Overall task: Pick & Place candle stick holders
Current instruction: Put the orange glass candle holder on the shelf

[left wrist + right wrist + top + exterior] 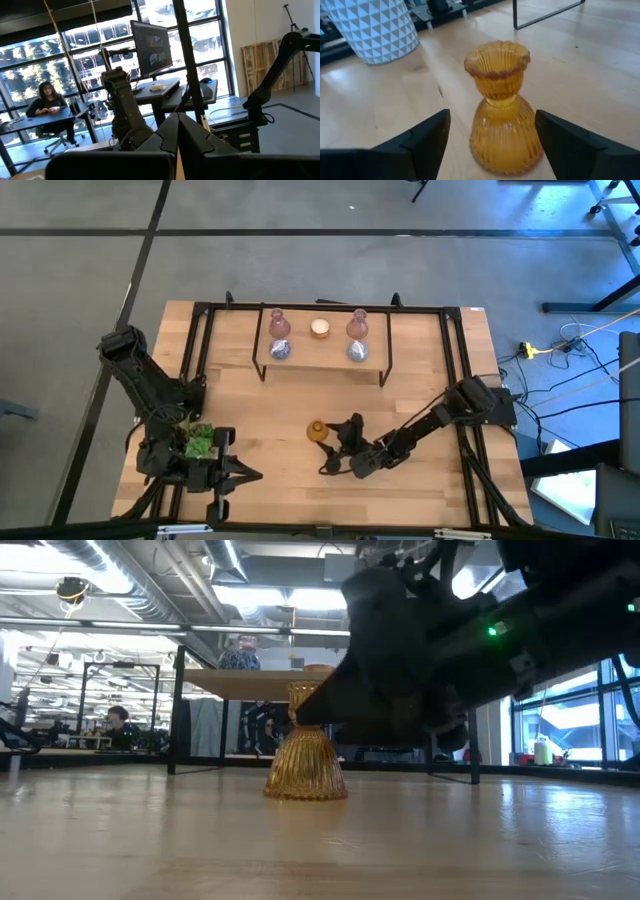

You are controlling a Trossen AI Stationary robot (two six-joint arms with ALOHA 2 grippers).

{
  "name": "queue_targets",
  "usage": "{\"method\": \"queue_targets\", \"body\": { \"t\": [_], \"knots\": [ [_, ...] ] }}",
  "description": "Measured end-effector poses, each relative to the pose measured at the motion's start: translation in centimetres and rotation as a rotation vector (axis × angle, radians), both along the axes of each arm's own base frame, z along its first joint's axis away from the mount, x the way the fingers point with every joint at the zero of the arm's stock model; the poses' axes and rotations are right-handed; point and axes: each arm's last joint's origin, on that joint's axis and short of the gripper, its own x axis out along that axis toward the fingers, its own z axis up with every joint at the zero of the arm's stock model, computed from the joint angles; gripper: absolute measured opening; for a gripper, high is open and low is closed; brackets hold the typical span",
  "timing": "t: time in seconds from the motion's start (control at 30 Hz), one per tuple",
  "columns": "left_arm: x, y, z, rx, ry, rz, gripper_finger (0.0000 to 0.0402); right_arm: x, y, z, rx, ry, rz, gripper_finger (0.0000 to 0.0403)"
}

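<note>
Done: five holders (two pink, two blue, one cream) are seen on the far shelf.
Left: amber holder stands mid-table, probably not gripped.
Right gripper: fingers spread around it.
Left gripper: pinched shut, near left.

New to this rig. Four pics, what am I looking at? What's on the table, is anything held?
Two robot arms work at a wooden table, filmed from four cameras: overhead, table height, and one on each wrist. On a raised shelf stand two pink holders, two silvery-blue ones and a cream one. The amber candle holder stands upright on the table between the right gripper, whose jaws are open on either side without touching it. Nothing is held. The left gripper waits shut at the near left corner, by a green succulent.
</note>
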Motion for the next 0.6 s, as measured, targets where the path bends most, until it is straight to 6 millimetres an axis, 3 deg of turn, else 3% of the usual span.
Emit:
{"method": "queue_targets", "body": {
  "t": [0.6],
  "knots": [
    [0.0,0.0,0.0,0.001,0.000,-0.001,0.0002,1.8,-3.2,-0.3,-0.003,0.008,-0.041,0.0295]
  ]
}}
